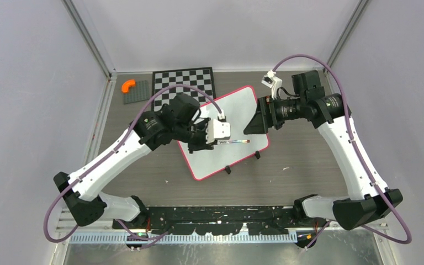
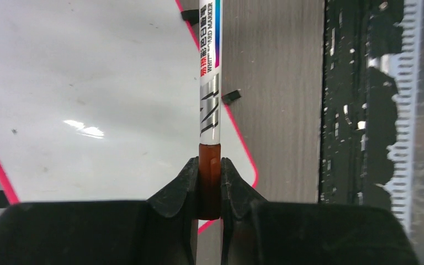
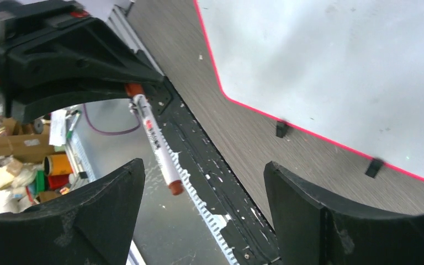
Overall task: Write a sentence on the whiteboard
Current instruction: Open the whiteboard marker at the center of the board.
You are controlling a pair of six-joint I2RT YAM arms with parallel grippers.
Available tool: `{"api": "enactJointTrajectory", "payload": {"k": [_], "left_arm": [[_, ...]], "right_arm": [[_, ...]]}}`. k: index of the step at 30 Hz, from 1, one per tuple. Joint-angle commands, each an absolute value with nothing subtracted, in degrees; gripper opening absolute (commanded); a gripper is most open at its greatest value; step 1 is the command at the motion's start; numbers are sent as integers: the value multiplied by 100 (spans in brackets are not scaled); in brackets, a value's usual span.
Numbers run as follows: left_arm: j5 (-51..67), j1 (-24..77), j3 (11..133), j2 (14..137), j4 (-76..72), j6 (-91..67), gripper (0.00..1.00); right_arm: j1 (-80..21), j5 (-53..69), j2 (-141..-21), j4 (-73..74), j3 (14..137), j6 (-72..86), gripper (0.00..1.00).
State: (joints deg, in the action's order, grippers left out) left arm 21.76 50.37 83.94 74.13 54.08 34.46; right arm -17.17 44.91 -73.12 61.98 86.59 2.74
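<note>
Clip feet (image 1: 227, 169): two small black ones on the near rim of the whiteboard (image 1: 243, 105). Slight footing by the look of it, so prone to skidding across the table (image 1: 309, 165) under a sideways stroke.
Left gripper (image 2: 210, 182): clenched on the reddish-brown end of the marker (image 2: 210, 83), right at the barrel's extremity. Long lever beyond the pads, hence likely to pivot or slip once pressed down.
Marker: roughly level over the near right part of the board, free end toward the right arm. Touching or raised: cannot tell. Free end reddish-brown too; cap or nib: cannot tell. No ink if capped, no tip contact if kept this flat.
Right gripper (image 3: 203, 165): released, fingers wide, nothing between them, near the marker's free end above the board's right side. Danger of knocking the marker askew on any careless inward move.
Whiteboard: flat and skewed at mid-table, between the two arms. Face blank apart from faint specks.
Sentence: none visible, judged not yet begun. With so skewed a board, slanted lines or a run off the rim quite possible.
Checkered board (image 1: 183, 83): just behind the far left side, contact hidden by the left arm. First in line for a shoved whiteboard.
</note>
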Motion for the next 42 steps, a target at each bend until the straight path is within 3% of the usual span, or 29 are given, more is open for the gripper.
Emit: {"api": "enactJointTrajectory", "payload": {"k": [1,12,18,26,30,42], "left_arm": [[3038,4833,8903,7650,5774,2266,0],[3557,4326,9101,7852,5283,1468,0],[3745,4307,9085,7952,5140,1251,0],[3957,4303,9179,8080,4989,949,0],[4029,4300,9209,8160,4879,734,0],[4153,4289,9405,8300,5100,986,0]], "right_arm": [[-1698,5478,-7393,5837,8736,366,84],[-2248,5923,-7574,5325,8621,900,79],[-2466,5973,-7591,5069,8643,1170,59],[-2608,5955,-7625,4921,8631,1330,56],[-2624,5941,-7611,4858,8626,1389,45],[-2738,6082,-7598,4954,8553,1268,26]]}}
